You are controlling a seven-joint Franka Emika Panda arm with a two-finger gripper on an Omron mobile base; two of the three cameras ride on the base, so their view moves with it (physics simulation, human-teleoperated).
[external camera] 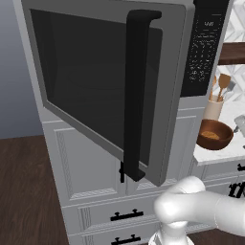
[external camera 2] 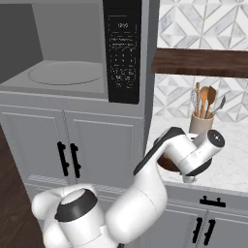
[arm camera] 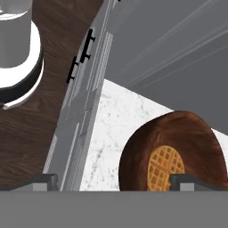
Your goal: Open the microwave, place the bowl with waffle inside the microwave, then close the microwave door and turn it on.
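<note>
Microwave (external camera 2: pixel 72 53) door (external camera: pixel 110 91) is swung wide open toward the left base camera, black bar handle (external camera: pixel 135 95) facing out. Cavity is exposed, round turntable (external camera 2: pixel 65 72) visible on its floor, nothing on it. Keypad (external camera 2: pixel 122 51) sits right of the cavity.

Bowl (external camera: pixel 214 134) is on the marble counter (external camera: pixel 217 154) right of the microwave, just in front of the utensil cup (external camera: pixel 213 108), with the waffle (arm camera: pixel 165 167) lying flat inside it.

Gripper (arm camera: pixel 113 181) hangs over the counter near the bowl. In the hand view one fingertip (arm camera: pixel 185 181) sits over the bowl next to the waffle, the other is off to the side over the cabinet front (arm camera: pixel 82 116). Jaws are spread wide, holding nothing. Can't tell whether the fingertip touches the bowl. In the right base view the wrist hides most of the bowl.
</note>
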